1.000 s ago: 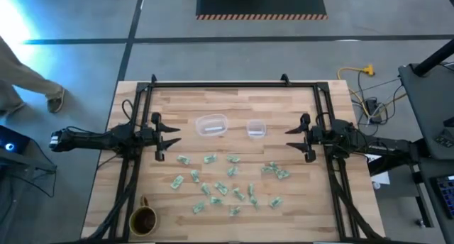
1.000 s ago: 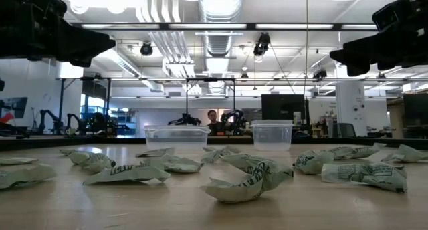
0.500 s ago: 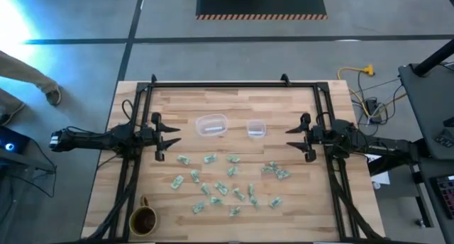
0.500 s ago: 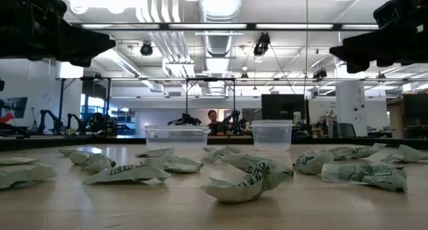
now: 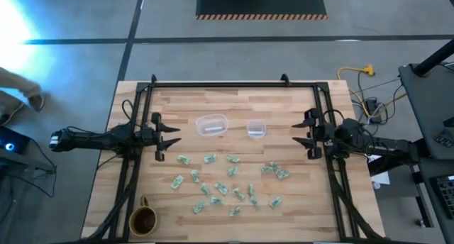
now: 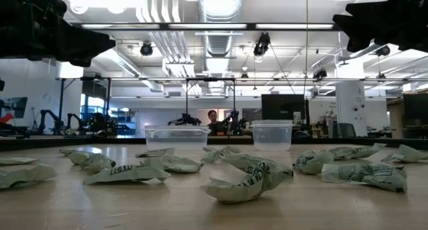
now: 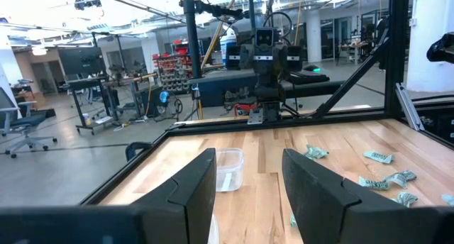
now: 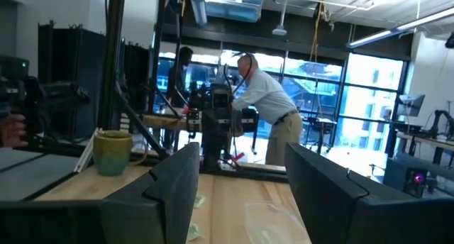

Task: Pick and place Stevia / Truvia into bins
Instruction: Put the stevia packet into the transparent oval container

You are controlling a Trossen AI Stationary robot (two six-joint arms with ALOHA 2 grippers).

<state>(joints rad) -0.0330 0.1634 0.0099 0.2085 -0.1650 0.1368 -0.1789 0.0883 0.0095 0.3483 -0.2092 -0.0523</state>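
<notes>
Several pale green and white Stevia packets lie flat and scattered on the wooden table's middle and near part, and show crumpled in the low view. Two clear bins stand beyond them: the wider one and the smaller square one. My left gripper hovers open at the table's left side, level with the bins; its wrist view looks past the wider bin. My right gripper hovers open at the right side, high above the table.
A brown mug stands at the table's near left corner. A black frame runs along the far edge and down both sides. In the room beyond the table a person bends over a bench.
My right gripper has risen and drawn back a little toward the table's right edge, staying open. The packets and bins have not moved.
</notes>
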